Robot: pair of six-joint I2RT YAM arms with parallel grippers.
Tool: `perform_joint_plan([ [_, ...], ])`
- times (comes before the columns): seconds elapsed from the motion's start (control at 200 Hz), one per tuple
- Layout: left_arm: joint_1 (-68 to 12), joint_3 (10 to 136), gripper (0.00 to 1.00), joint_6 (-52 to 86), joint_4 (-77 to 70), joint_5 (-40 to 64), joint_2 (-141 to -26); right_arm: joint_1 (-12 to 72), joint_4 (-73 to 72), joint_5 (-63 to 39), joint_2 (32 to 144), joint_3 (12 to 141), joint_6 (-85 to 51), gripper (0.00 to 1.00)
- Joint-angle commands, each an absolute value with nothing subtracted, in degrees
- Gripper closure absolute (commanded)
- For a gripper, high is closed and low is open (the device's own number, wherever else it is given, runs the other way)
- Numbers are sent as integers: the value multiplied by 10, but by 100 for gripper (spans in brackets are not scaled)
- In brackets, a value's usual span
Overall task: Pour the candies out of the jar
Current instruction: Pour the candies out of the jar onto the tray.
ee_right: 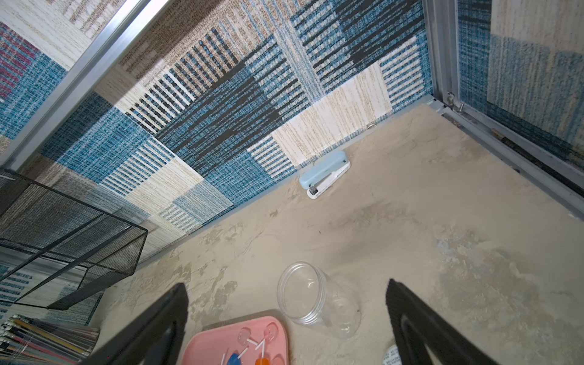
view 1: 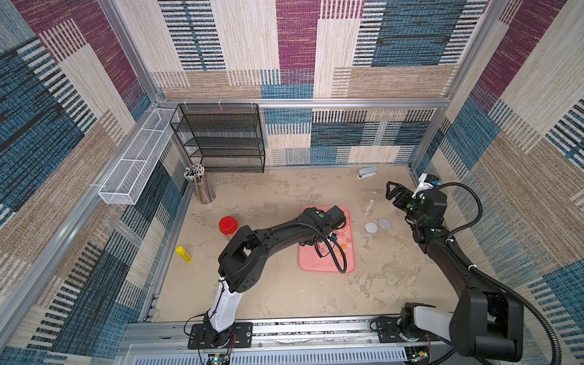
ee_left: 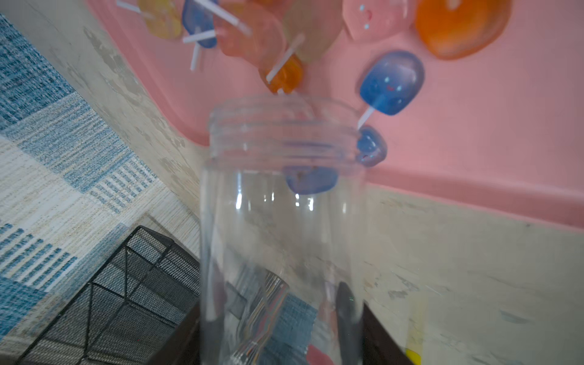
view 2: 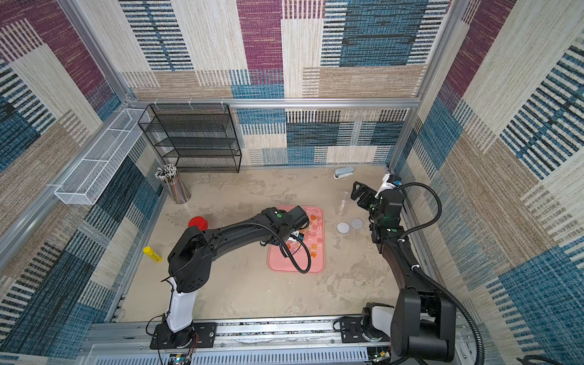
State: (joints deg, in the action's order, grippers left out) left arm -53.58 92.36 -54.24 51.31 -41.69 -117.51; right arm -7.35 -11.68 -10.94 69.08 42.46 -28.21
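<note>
My left gripper (ee_left: pixel 281 335) is shut on the clear plastic jar (ee_left: pixel 281 221), with a dark finger on each side of its body. The jar is tilted with its mouth over the pink tray (ee_left: pixel 474 126). The candies (ee_left: pixel 392 83), in orange, blue, pink and yellow with white sticks, lie scattered on the tray (view 2: pixel 284 265). One blue candy (ee_left: pixel 311 180) shows through the jar's neck. In both top views the left wrist hides most of the jar. My right gripper (view 1: pixel 390 189) hangs open at the back right, with nothing between its fingers.
A second, empty clear jar (view 1: pixel 371 203) stands right of the tray, with two round lids (view 1: pixel 371 227) nearby. A stapler (view 1: pixel 366 172), a black mesh shelf (view 1: pixel 221 139) and a pencil holder (view 1: pixel 200 186) line the back. A red-lidded jar (view 1: pixel 228 225) and a yellow tube (view 1: pixel 184 254) lie left.
</note>
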Motion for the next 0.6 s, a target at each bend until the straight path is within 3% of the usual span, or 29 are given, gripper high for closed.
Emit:
perform_joint_plan([
  [0.0, -540, 897, 100, -589, 442, -484, -1179, -74, -135, -109, 686, 424, -281, 0],
  [0.381, -547, 884, 100, -560, 444, -458, -1120, -74, -136, -121, 692, 424, -286, 0],
  [0.596, -525, 916, 100, -475, 417, -331, -1088, -74, -129, -185, 696, 432, -298, 0],
])
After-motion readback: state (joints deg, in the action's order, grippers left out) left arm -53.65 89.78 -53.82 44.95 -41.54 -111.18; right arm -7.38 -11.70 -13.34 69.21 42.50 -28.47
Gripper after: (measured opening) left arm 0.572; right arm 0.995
